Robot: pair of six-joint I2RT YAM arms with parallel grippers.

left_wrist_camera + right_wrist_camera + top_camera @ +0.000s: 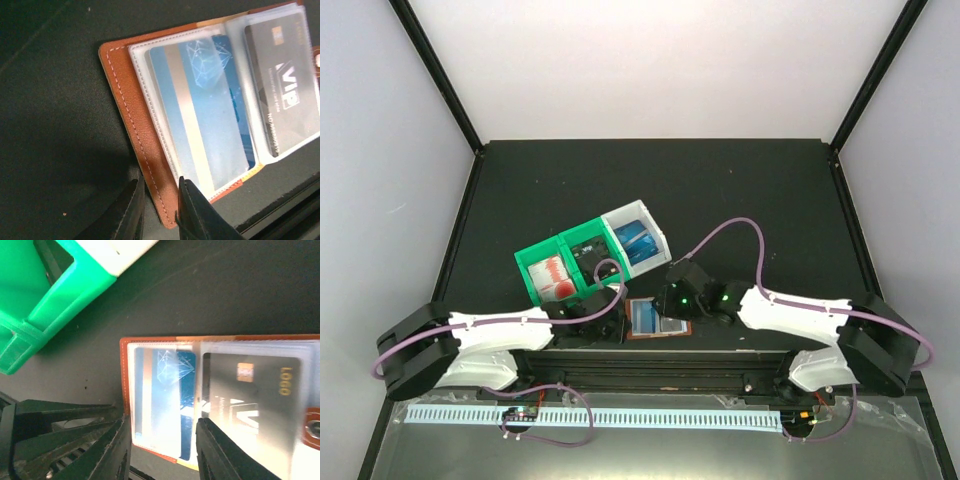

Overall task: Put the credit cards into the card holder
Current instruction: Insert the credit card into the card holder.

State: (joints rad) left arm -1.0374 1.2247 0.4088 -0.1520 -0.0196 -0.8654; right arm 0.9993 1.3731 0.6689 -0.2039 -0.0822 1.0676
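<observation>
I see the card holder lying open on the desk, close to the near edge, just nearer to me than the row of bins and between my two arms. Its reddish-brown leather faces down and its clear pockets face up.

A blue card sits in the left pocket. A black card marked VIP sits in the pocket to its right.

My left claw is at the holder's left side. Its fingers are drawn close together and pinch the leather border at the corner. Only that stitched strip shows in the narrow gap.

My right claw hangs over the near end of the blue card's pocket. Its fingers are spread wide, one on each side of that pocket, and grip nothing.

Beyond the holder, the two green bins hold red-and-white cards and black cards. The white bin at the right end of the row holds blue cards.
</observation>
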